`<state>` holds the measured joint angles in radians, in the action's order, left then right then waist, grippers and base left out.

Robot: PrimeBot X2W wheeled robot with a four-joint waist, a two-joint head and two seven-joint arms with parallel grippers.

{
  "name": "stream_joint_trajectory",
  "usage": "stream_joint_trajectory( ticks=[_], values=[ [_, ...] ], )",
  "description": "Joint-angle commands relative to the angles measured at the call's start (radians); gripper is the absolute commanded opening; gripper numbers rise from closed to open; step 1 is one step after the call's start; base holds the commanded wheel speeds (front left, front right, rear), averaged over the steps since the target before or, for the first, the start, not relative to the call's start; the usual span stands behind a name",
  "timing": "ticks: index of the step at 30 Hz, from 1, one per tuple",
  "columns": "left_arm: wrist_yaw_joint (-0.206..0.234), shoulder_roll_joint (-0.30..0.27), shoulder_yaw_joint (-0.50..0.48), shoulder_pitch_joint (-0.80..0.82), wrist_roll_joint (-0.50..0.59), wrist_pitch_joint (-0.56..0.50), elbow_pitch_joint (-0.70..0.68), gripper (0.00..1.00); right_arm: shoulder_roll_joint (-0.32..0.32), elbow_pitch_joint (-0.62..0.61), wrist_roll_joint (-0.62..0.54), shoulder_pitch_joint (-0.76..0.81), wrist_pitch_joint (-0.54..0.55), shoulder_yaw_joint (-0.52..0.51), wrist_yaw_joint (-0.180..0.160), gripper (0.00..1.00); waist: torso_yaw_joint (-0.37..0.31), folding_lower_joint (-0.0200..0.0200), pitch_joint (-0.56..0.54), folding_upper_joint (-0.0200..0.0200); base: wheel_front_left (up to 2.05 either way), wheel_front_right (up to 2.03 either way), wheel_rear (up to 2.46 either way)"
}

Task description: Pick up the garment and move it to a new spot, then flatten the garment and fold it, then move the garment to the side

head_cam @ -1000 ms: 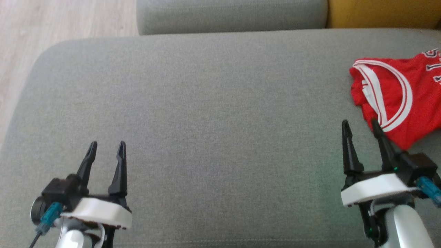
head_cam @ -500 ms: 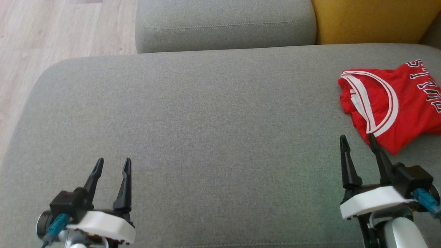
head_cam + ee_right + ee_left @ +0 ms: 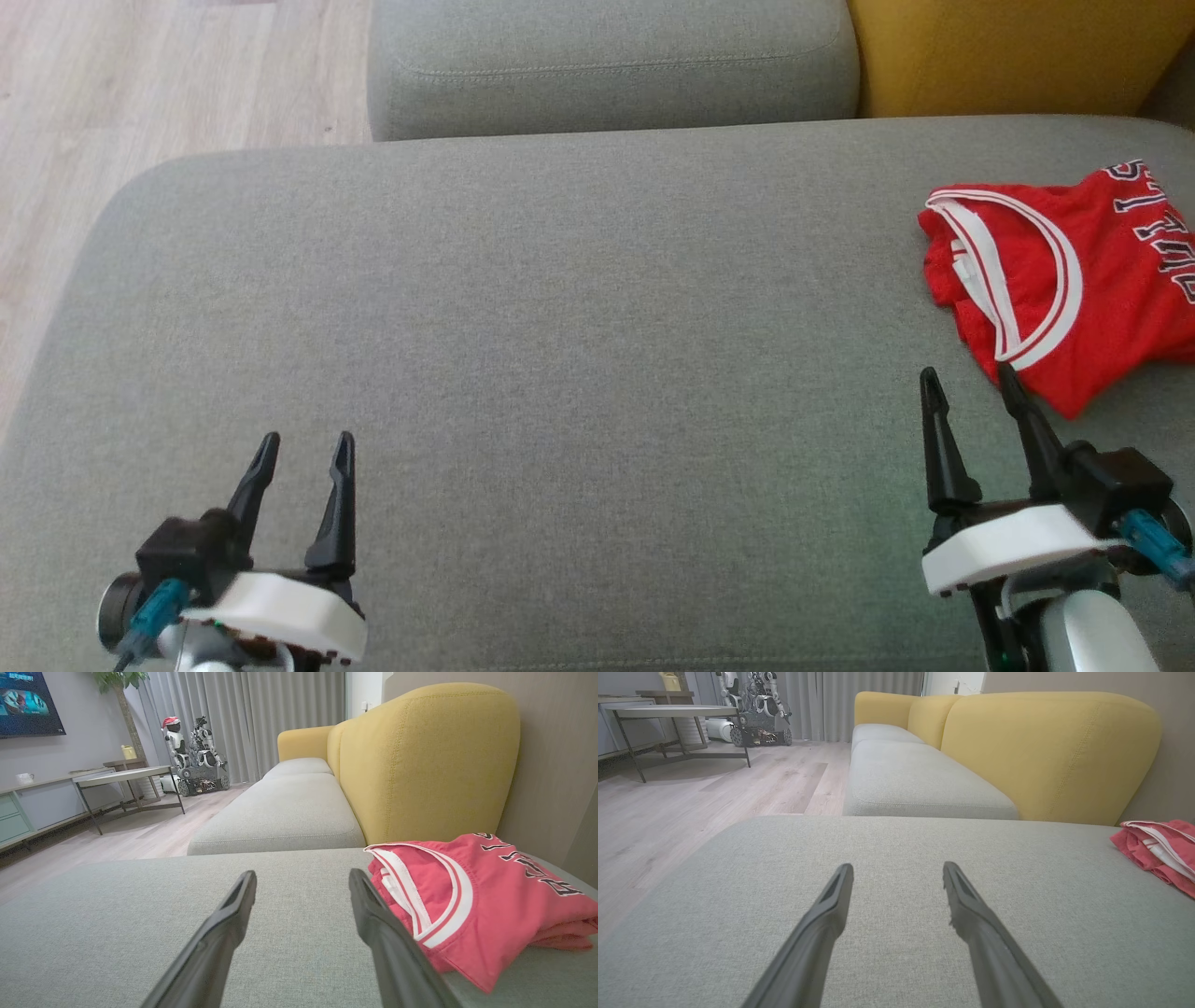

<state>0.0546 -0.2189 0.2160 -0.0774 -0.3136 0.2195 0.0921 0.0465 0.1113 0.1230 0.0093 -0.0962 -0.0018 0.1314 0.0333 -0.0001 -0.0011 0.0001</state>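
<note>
1. Our left gripper [image 3: 308, 437] has its two dark fingers spread wide, with nothing between them. It sits over bare fabric at the near left of the grey seat cushion [image 3: 597, 308].
2. Our right gripper [image 3: 965, 371] is spread just as wide and holds nothing. In the head view its outer fingertip overlaps the near edge of the garment [image 3: 1120, 280]. It is above the cloth and does not touch it.
3. The garment is a red jersey lying loosely folded at the right end of the seat cushion, well apart from our left gripper. Its neck opening, trimmed in white and red bands, faces left.
4. Dark letters outlined in white run across the jersey. They are cut off at the right edge of the head view and creased in the right wrist view, so we cannot read a word.
5. Beyond the seat cushion lie a second grey cushion [image 3: 607, 65] and, to its right, the yellow backrest [image 3: 1008, 51]. The wooden floor [image 3: 140, 93] shows on the left.
6. Farthest out, the right wrist view shows a metal-legged table [image 3: 126, 774], parked robots [image 3: 196, 756], one of them in a red hat, and a wall screen [image 3: 28, 702]. The screen's characters are too small for us to read.
</note>
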Motion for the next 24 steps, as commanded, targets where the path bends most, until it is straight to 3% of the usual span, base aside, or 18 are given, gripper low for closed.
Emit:
stream_joint_trajectory(
  ticks=[1, 22, 23, 24],
  values=[
    [0.009, -0.022, -0.032, 0.046, -0.005, -0.002, -0.035, 1.0, 0.004, -0.035, -0.004, -0.036, -0.001, 0.025, -0.001, 1.0, 0.0, 0.0001, 0.001, -0.0001, 0.0, 0.0, 0.0],
    [0.018, -0.034, -0.02, 0.056, -0.011, -0.001, -0.041, 1.0, 0.004, -0.031, 0.003, -0.047, -0.002, 0.025, -0.001, 1.0, -0.002, 0.0001, 0.012, -0.0001, 0.0, 0.0, 0.0],
    [0.014, -0.014, 0.01, 0.001, -0.008, -0.007, -0.004, 0.0, 0.0, 0.003, 0.0, -0.001, 0.0, 0.0, 0.0, 0.0, -0.002, 0.0001, 0.013, -0.0001, 0.0, 0.0, 0.0],
    [0.015, -0.01, 0.011, 0.0, -0.008, -0.007, 0.009, 0.0, -0.001, 0.014, 0.0, 0.001, 0.0, 0.0, 0.0, 0.0, -0.002, 0.0001, 0.013, -0.0001, 0.0, 0.0, 0.0]
  ],
)
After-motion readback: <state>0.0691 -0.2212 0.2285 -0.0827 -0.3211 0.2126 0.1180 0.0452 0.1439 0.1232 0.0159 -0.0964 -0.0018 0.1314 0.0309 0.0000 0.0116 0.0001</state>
